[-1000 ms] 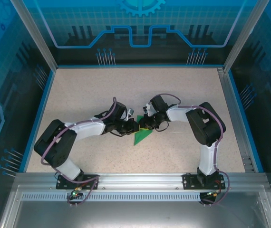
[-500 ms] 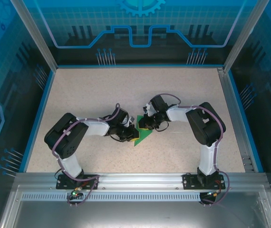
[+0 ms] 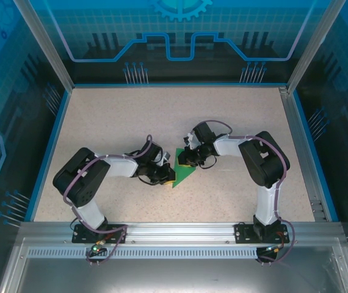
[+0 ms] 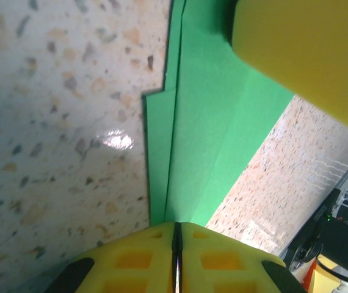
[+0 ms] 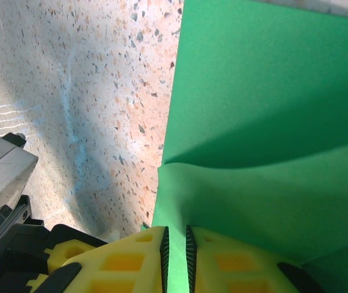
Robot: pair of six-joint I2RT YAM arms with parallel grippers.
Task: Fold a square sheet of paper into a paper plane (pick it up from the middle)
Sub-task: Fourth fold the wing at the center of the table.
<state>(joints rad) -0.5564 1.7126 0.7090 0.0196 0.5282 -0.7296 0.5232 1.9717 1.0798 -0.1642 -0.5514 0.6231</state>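
Observation:
The green sheet of paper [image 3: 185, 176], folded into a pointed, layered shape, lies mid-table between both arms. My left gripper [image 3: 170, 177] is at its left edge; in the left wrist view its yellow jaws [image 4: 176, 227] are shut, tips on the near end of the paper [image 4: 210, 122], whose fold line runs into their seam. No green shows between them. My right gripper [image 3: 184, 160] holds the far end. Its jaws [image 5: 175, 235] are slightly open over a raised strip of the paper [image 5: 265, 91], which bulges up in front. One of the right fingers [image 4: 308, 55] appears above the paper.
The speckled table [image 3: 113, 122] has a blue rim and glass walls on three sides. An aluminium rail [image 3: 174, 235] carries the arm bases at the near edge. The right arm's elbow [image 3: 265, 160] stands right of the paper.
My left gripper has slid down along the paper's left edge, and its elbow has swung in. The right gripper has held still on the paper.

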